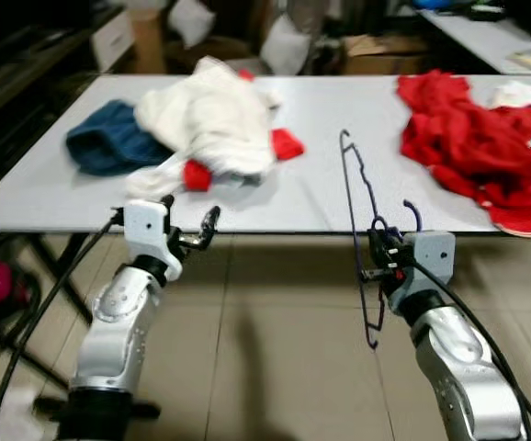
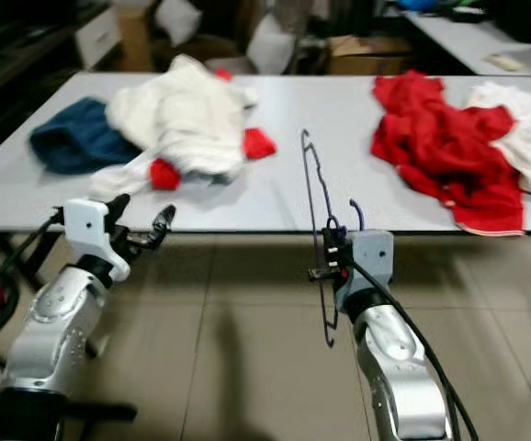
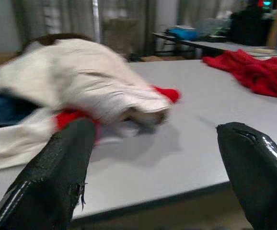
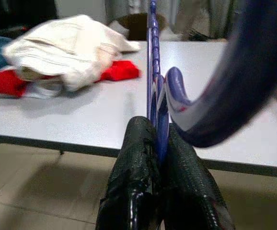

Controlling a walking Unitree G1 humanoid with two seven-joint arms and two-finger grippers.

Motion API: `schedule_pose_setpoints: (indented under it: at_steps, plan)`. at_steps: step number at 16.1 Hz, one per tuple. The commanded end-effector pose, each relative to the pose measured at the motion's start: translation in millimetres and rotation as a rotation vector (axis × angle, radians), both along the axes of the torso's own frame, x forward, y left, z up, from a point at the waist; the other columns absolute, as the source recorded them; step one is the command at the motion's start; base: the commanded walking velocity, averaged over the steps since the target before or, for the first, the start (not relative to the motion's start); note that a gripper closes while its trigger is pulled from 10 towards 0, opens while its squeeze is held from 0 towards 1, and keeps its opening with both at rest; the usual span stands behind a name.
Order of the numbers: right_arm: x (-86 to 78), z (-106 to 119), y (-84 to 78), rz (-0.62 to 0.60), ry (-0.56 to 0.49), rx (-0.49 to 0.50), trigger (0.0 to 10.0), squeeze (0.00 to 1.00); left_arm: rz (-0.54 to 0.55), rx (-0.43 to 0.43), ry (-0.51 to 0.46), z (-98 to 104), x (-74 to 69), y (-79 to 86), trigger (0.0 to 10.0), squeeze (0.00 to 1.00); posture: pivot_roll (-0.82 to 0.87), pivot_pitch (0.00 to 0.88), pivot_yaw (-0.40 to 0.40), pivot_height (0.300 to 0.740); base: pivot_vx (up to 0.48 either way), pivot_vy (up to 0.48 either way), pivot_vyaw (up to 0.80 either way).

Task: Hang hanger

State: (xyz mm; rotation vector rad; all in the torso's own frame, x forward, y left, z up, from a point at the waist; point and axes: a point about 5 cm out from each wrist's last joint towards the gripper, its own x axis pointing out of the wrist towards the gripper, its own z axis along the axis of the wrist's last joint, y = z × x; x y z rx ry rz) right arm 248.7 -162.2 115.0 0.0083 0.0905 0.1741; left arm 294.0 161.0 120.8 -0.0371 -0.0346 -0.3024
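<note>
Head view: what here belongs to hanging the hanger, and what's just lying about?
Job:
- blue hanger, upright
- right tool, shut on it
- left tool, open, holding nothing

Lying about:
- white-and-red garment
- blue garment
- red garment
- grey table

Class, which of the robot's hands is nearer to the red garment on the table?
Right. The right hand, clamped on the hanger, is just below the red garment; the left hand sits across by the white clothes.

Grey table (image 1: 321, 175) under scattered clothes (image 1: 215, 119)
</note>
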Motion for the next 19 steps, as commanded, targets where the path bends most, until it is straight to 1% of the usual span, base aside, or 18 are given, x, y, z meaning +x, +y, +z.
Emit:
schedule_pose_setpoints:
  at_steps: [1,3,5,8,11,12,13,14,15,16,17,18,19]
  plan:
    - [2.7,1,-2.2,-0.008,0.007,0.002,10.0,0.00,-0.024,0.010,-0.004,3,0.2,-2.7,10.0,0.83,-0.13,0.000,0.046,0.740,0.446,0.000,0.00]
    - [4.9,3,-4.0,-0.023,-0.008,0.011,10.0,0.00,-0.027,0.013,-0.001,2,0.9,-1.8,10.0,0.83,-0.12,0.000,0.044,0.740,0.446,0.000,0.00]
    - [5.3,4,-3.2,-0.011,-0.020,0.008,10.0,0.00,-0.035,0.017,0.002,1,0.3,-1.9,10.0,0.83,-0.13,0.000,0.047,0.740,0.446,0.000,0.00]
    - [4.6,4,-2.2,-0.001,-0.017,0.008,10.0,0.00,-0.058,0.023,0.007,0,-0.1,-3.9,10.0,0.84,-0.13,0.000,0.049,0.740,0.447,0.000,-0.73]
    - [3.8,3,-2.2,0.002,-0.022,-0.001,10.0,0.00,-0.093,0.059,0.009,-2,-2.2,-6.2,10.0,0.84,-0.13,0.000,0.050,0.740,0.453,0.000,0.00]
    - [3.3,3,-2.0,0.002,-0.022,-0.001,10.0,0.00,-0.102,0.090,0.007,-2,-2.6,-5.8,10.0,0.83,-0.13,0.000,0.049,0.740,0.435,0.000,0.00]
    - [2.2,3,-2.1,0.004,-0.023,0.003,10.0,0.00,-0.134,0.171,-0.010,-2,-2.3,-5.0,10.0,0.76,-0.13,0.000,0.048,0.740,0.000,0.000,0.00]
    - [1.8,3,-2.3,0.006,-0.024,-0.002,10.0,0.00,-0.166,0.265,-0.032,-1,-1.3,-4.1,10.0,0.76,-0.13,0.000,0.051,0.740,0.000,0.000,0.00]
    - [1.7,3,-2.2,0.007,-0.025,-0.005,10.0,0.00,-0.183,0.342,-0.046,-1,-0.3,-1.7,10.0,0.77,-0.13,0.000,0.057,0.740,0.000,0.000,0.00]
    - [1.3,4,-2.3,0.007,-0.028,-0.009,10.0,0.00,-0.192,0.406,-0.048,-2,0.8,1.7,10.0,0.75,-0.13,0.000,0.062,0.740,0.000,0.000,0.00]
    - [1.0,5,-2.0,0.006,-0.032,-0.011,10.0,0.00,-0.189,0.450,-0.039,-3,2.3,6.2,10.0,0.44,-0.13,0.000,0.070,0.740,0.000,0.000,0.00]
    - [0.4,5,-1.8,0.005,-0.035,-0.013,10.0,0.00,-0.192,0.484,-0.030,-3,3.5,10.6,10.0,0.02,-0.13,0.000,0.072,0.740,0.000,0.000,0.00]
    - [-0.1,5,-1.9,0.007,-0.035,-0.017,10.0,0.00,-0.198,0.507,-0.023,-3,3.8,13.2,10.0,0.00,-0.13,0.000,0.073,0.740,0.000,0.000,0.00]
